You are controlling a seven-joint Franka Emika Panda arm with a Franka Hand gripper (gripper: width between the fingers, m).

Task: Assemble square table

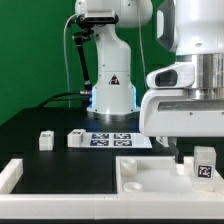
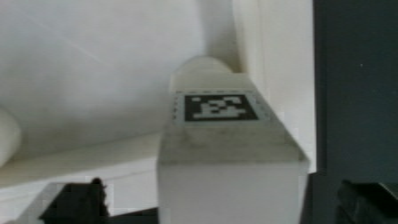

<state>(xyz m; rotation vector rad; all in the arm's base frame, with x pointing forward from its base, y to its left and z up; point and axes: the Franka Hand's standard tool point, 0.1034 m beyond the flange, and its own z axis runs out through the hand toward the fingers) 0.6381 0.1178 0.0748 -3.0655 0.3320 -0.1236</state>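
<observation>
- Jaws of the gripper (image 2: 221, 206) gape wide, straddling a blocky white leg (image 2: 228, 150) without touching it.
- Leg stands on the smooth white square panel (image 1: 150, 178), four o'clock in the exterior view.

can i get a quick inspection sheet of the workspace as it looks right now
surface: black table, white border wall at its near edge
job's things: square panel lying flat; tagged leg upright on it; loose leg and second loose leg on the table; fourth leg partly hidden behind the gripper
clutter: nothing seen; only the marker board
grippers: gripper open, fingers either side of the tagged leg, not touching
cables: black cable beside the robot base
surroundings: green backdrop
</observation>
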